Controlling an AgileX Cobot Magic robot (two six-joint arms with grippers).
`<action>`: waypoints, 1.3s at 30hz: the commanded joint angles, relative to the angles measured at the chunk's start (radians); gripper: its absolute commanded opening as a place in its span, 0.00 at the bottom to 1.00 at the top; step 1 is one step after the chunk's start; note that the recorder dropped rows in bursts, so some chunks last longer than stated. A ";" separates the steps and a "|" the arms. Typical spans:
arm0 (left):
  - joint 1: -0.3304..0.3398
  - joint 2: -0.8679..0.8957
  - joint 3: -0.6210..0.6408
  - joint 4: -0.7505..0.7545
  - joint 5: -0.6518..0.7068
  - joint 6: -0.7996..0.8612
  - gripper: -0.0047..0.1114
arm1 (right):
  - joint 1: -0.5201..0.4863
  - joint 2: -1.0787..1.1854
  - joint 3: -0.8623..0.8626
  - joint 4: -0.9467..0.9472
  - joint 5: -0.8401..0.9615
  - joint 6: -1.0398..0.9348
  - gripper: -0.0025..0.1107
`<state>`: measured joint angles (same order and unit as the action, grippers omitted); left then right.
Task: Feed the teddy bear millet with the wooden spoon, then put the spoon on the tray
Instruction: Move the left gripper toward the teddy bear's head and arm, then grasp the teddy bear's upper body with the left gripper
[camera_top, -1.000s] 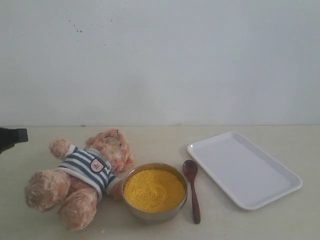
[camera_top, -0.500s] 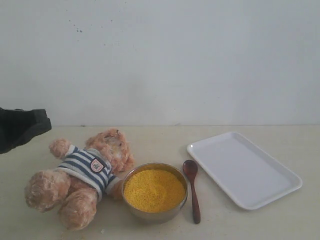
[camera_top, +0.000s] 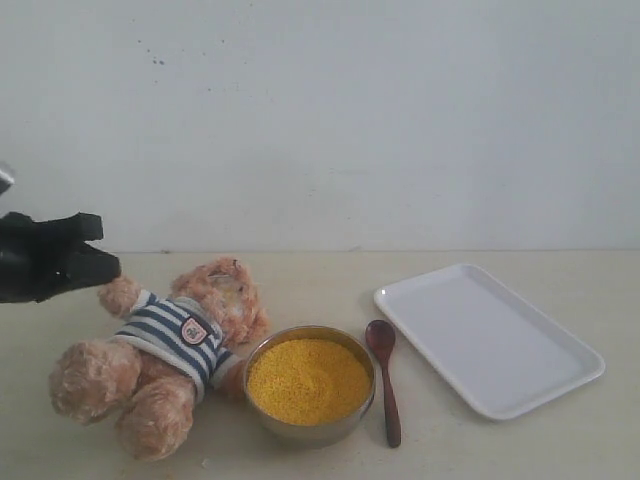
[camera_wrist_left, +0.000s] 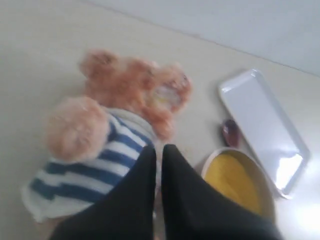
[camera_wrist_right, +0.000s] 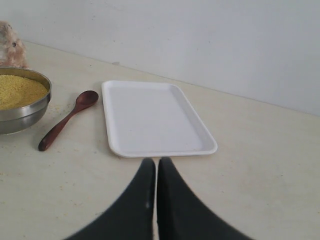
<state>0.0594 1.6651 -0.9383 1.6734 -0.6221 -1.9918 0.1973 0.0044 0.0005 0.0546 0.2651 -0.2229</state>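
At the left edge of the tabletop (camera_top: 300, 275) the black left claw (camera_top: 103, 264) hangs in the air with its fingers pressed together and nothing between them. Its tip is just above the teddy bear's (camera_top: 170, 350) raised paw; whether they touch cannot be told. The bear lies on its back in the front left part of the tabletop. Its long axis runs on a slant, with the legs toward the front left corner and the head toward the back edge and the middle. It is fluffy and light brown and wears a navy-and-white striped shirt with a small shield-shaped badge on the chest. Just beside its flank, near the front edge, stands a round steel bowl (camera_top: 310, 428) filled nearly to the rim with the millet (camera_top: 308, 380), a fine bright yellow grain. Right of the bowl, close to its wall, lies the wooden spoon (camera_top: 386, 385), dark reddish brown and slim. Its long axis runs almost straight from back to front, with the oval bowl toward the back edge and the handle end toward the front edge. Near it on the right half lies the tray (camera_top: 490, 340), white and flat with rounded corners and a low rim, its long axis slanting from back left to front right. The right claw (camera_wrist_right: 156, 162) shows only in its own wrist view, fingers pressed together and gripping nothing, over bare tabletop and aimed at one short end of the tray.
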 joint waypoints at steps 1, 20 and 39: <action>0.072 0.152 -0.105 0.071 -0.319 -0.087 0.07 | 0.000 -0.004 -0.001 -0.001 -0.007 0.000 0.03; 0.146 0.302 -0.151 0.071 -0.347 0.159 0.81 | 0.000 -0.004 -0.001 -0.001 -0.007 0.000 0.03; 0.019 0.547 -0.226 -0.107 -0.269 0.161 0.98 | 0.000 -0.004 -0.001 -0.001 -0.007 0.000 0.03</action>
<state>0.1135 2.1930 -1.1441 1.5595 -0.9023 -1.8346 0.1973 0.0044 0.0005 0.0546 0.2651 -0.2229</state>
